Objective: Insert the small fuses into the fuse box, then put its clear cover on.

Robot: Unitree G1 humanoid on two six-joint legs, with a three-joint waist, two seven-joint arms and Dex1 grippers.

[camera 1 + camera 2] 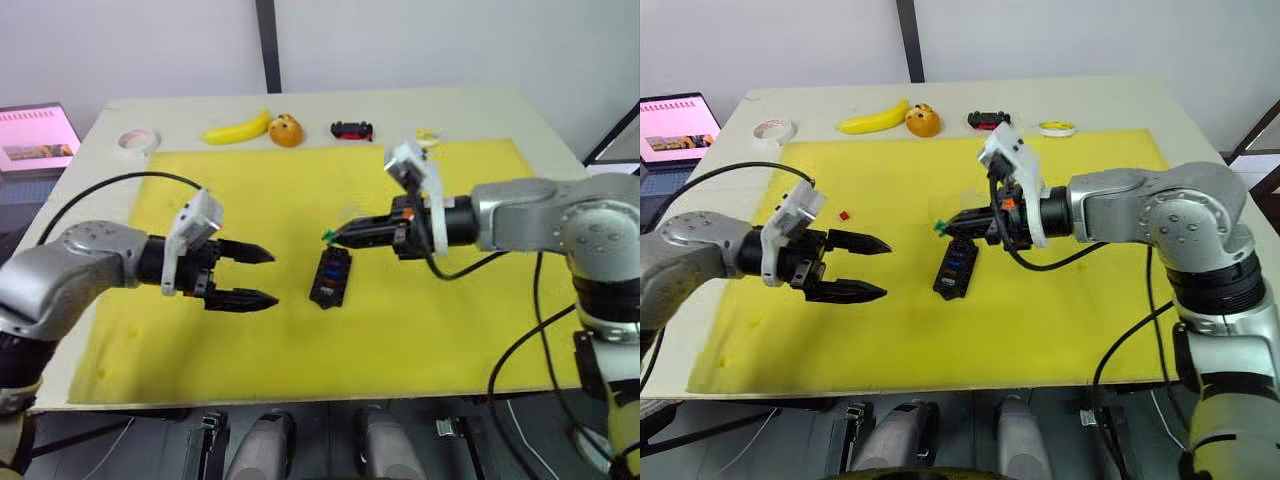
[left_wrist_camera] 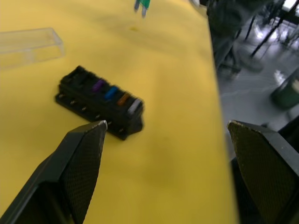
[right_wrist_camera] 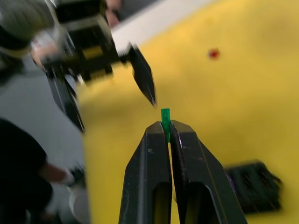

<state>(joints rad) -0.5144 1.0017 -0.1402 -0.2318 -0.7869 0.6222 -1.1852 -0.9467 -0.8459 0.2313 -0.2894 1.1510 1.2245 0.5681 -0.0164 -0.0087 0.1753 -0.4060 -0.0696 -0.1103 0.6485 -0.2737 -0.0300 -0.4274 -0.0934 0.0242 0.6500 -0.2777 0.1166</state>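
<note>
Black ribbed fuse box (image 1: 331, 276) on yellow mat (image 1: 450, 330); right gripper (image 3: 167, 126) pinching green fuse (image 3: 165, 118); left gripper (image 1: 262, 276) spread wide.

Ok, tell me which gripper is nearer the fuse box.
Right. The right gripper hovers well above the mat near the fuse box, pinching a green fuse; the left gripper sits open, farther off.

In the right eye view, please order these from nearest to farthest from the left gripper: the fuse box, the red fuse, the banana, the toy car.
From the left gripper:
1. Red fuse, on the mat just beyond the gripper.
2. Fuse box, mid-mat, toward the robot's right; close to call with the red fuse.
3. Banana, at the table's far edge.
4. Toy car, far edge, further right.
</note>
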